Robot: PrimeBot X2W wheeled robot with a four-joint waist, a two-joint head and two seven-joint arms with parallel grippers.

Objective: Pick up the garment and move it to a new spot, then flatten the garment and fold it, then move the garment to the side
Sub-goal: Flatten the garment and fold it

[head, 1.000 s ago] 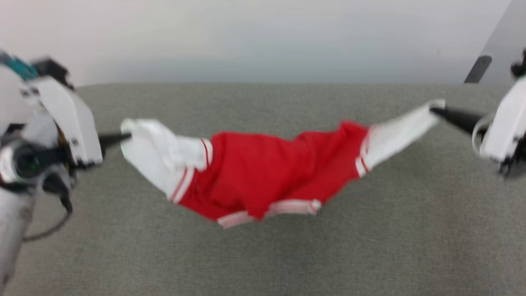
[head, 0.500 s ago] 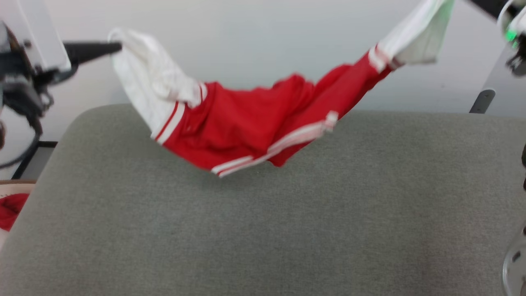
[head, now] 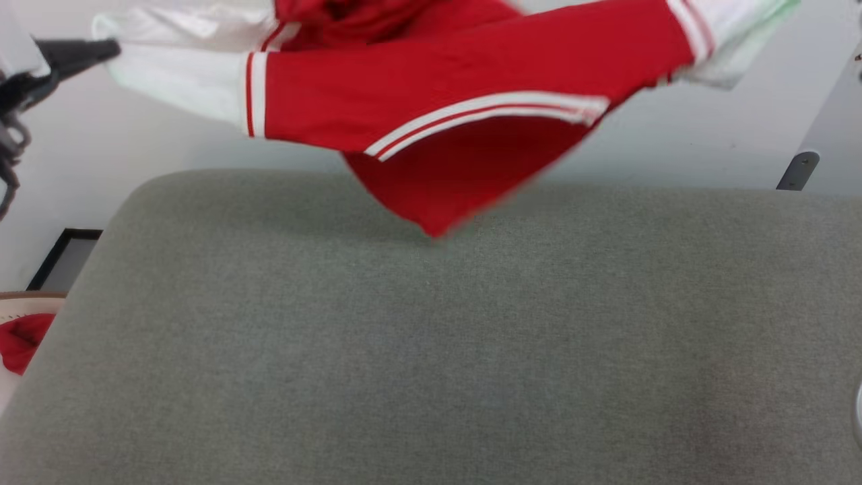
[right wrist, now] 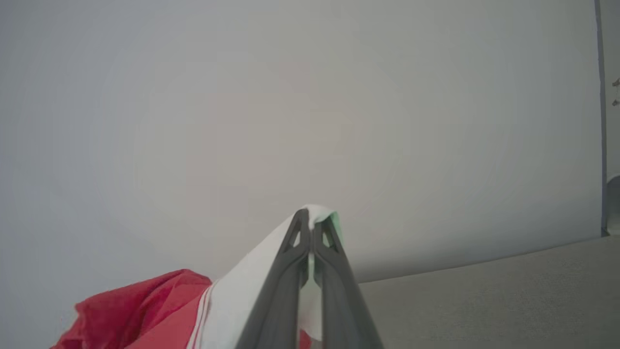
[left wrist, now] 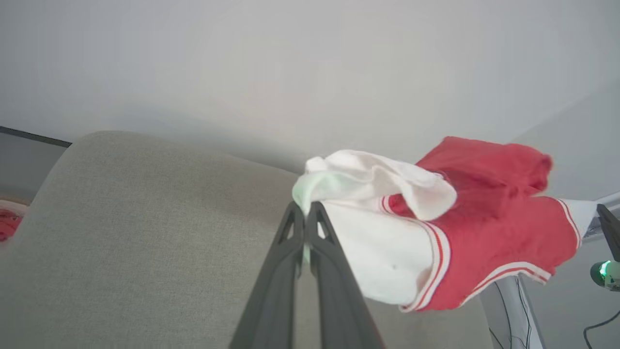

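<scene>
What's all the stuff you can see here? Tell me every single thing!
garment: one, red with white sleeves, hanging in the air above the pad
pad: one, grey, wide, under the garment
red cloth: one, red, beside the pad's left edge
wall: one, white, behind the pad
left end effector: one, dark, shut on one white sleeve
right end effector: one, dark, shut on the other white sleeve
</scene>
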